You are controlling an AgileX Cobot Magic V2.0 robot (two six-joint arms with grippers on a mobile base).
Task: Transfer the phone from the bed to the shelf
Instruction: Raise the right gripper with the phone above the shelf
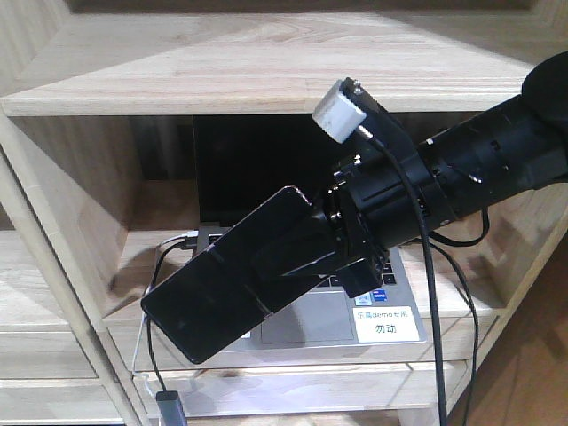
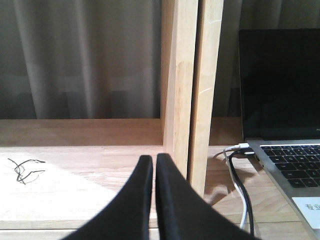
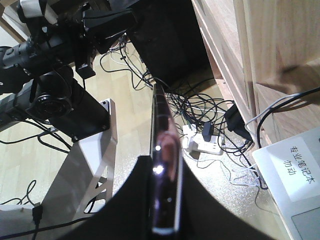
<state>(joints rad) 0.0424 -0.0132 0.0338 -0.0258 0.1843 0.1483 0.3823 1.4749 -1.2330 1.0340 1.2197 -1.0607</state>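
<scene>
The phone (image 1: 195, 306), a slim glossy black slab, hangs tilted in the air in front of the shelf (image 1: 266, 71), low end to the left, over the compartment holding a laptop. My right gripper (image 1: 271, 266) is shut on its upper half. In the right wrist view the phone (image 3: 161, 120) stands edge-on between the black fingers (image 3: 125, 200), its pinkish edge showing. My left gripper (image 2: 150, 159) is shut with nothing in it, hovering over a bare board (image 2: 75, 165) of the shelf, just left of an upright divider (image 2: 192, 90). The bed is out of view.
A silver laptop (image 1: 302, 324) with a white label lies open in the compartment, cables (image 2: 240, 185) plugged into its left side. On the floor below lie a power strip (image 3: 202, 145) and tangled wires. A small black wire scrap (image 2: 22, 170) lies on the left board.
</scene>
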